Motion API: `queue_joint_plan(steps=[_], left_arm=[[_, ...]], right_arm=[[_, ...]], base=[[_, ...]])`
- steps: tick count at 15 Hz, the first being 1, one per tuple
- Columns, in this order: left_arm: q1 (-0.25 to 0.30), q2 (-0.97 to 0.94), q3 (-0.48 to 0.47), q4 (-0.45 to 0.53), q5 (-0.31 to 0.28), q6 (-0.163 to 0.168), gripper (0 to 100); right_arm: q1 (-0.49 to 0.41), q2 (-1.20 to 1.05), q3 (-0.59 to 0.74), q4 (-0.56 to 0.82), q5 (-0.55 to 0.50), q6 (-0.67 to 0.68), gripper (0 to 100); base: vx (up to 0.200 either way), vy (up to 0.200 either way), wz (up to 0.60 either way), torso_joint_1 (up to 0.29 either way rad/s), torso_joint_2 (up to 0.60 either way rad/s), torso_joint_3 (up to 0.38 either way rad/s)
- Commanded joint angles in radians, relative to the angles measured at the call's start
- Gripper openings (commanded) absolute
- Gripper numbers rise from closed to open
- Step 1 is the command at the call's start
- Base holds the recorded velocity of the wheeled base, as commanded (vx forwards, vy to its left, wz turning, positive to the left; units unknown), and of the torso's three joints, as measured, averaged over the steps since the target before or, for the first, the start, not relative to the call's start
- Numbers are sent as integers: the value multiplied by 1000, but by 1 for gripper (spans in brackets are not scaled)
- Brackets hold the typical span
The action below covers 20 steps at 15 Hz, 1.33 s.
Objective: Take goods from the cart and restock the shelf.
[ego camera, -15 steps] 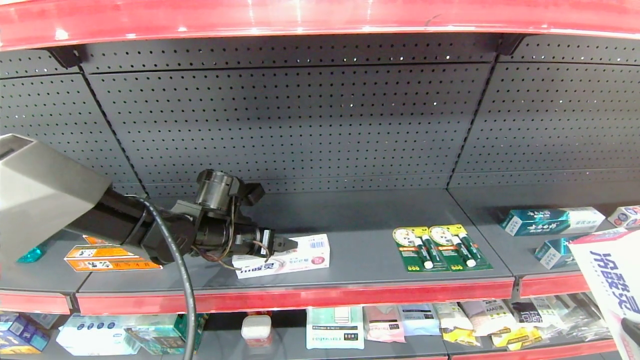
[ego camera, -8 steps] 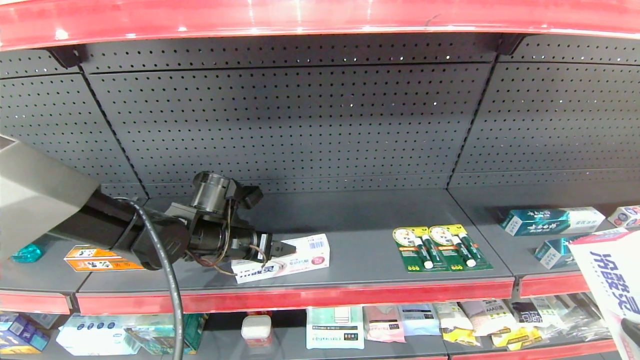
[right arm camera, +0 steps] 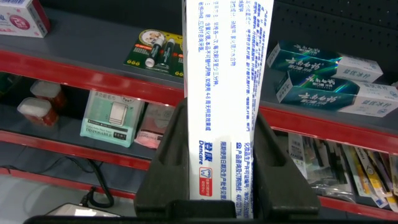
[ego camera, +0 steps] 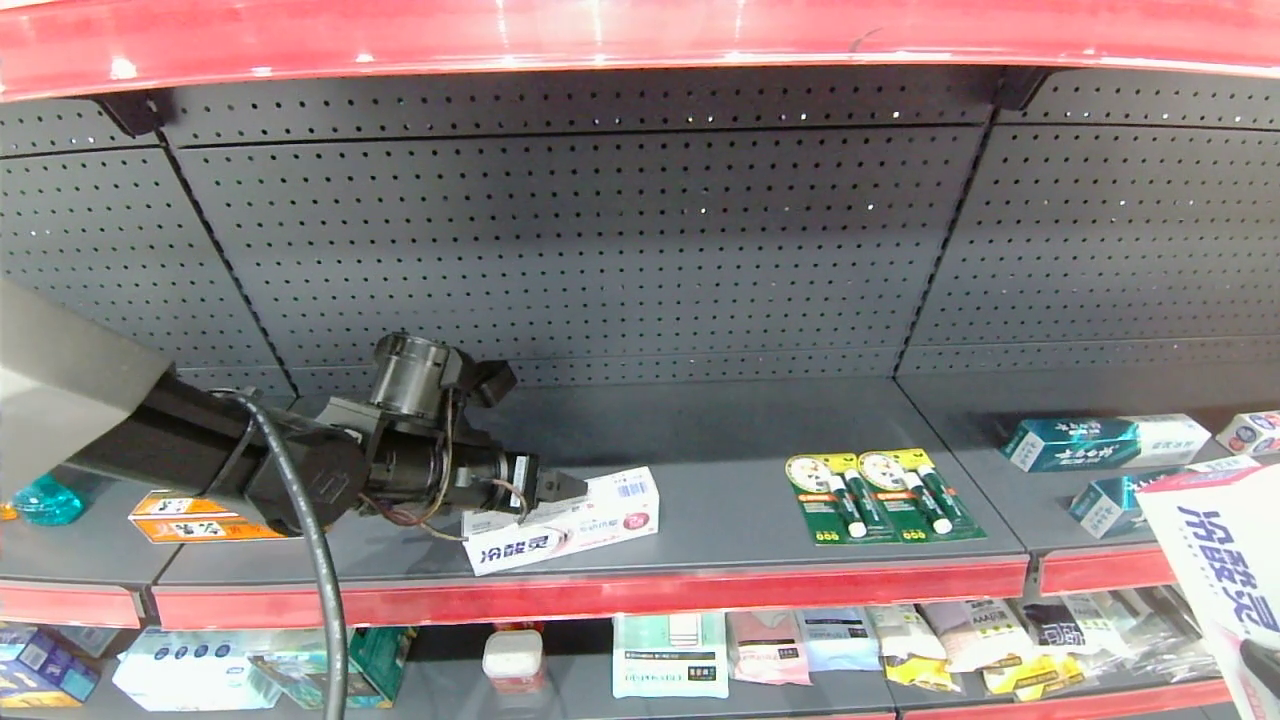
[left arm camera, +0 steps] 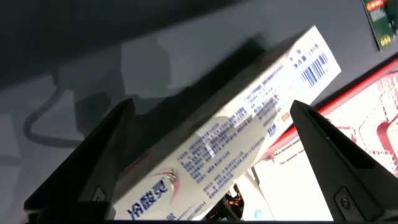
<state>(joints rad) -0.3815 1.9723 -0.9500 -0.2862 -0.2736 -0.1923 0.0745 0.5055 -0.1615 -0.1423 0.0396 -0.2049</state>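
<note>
White toothpaste box (ego camera: 572,520) flat on the grey shelf (ego camera: 720,530) near its front edge, between the parted fingers (left arm camera: 106,155) of the left gripper (ego camera: 563,487); placing step judged nearly done, clean withdrawal called for next. Second white box (right arm camera: 227,50) clamped in the right gripper (right arm camera: 219,113), judged next to place; perforated back panel (ego camera: 600,250) behind, green blister cards (ego camera: 885,495) farther right.

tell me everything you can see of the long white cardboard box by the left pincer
The long white cardboard box is a slim carton with blue print, a barcode on top and a pink patch at its right end. It lies flat on the grey metal shelf, close to the red front edge, slightly askew. The left pincer straddles its left end, fingers spread; whether they touch it is unclear.
</note>
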Motion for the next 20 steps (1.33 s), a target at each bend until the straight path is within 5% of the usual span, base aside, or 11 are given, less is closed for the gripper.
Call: queue_joint_plan(steps=[1,3,6,13,20], left_arm=[[0,37,-46,-4,33,-29,100],[-2,108,-98,-5,136,-39,100],[0,137,-125,9,157,-29,100],[-4,141,-128,32,77,53,100],[-4,94,-113,68,16,54,100]], right_arm=[[1,-1,-1,-2,0,1,0],[1,-7,-3,-2,0,2,0],[1,-13,0,0,0,4,0],[1,-13,2,0,0,4,0],[1,-12,8,0,0,2,0]], base=[[0,0,0,0,0,0],[0,0,0,0,0,0],[0,0,0,0,0,0],[0,0,0,0,0,0],[0,0,0,0,0,0]])
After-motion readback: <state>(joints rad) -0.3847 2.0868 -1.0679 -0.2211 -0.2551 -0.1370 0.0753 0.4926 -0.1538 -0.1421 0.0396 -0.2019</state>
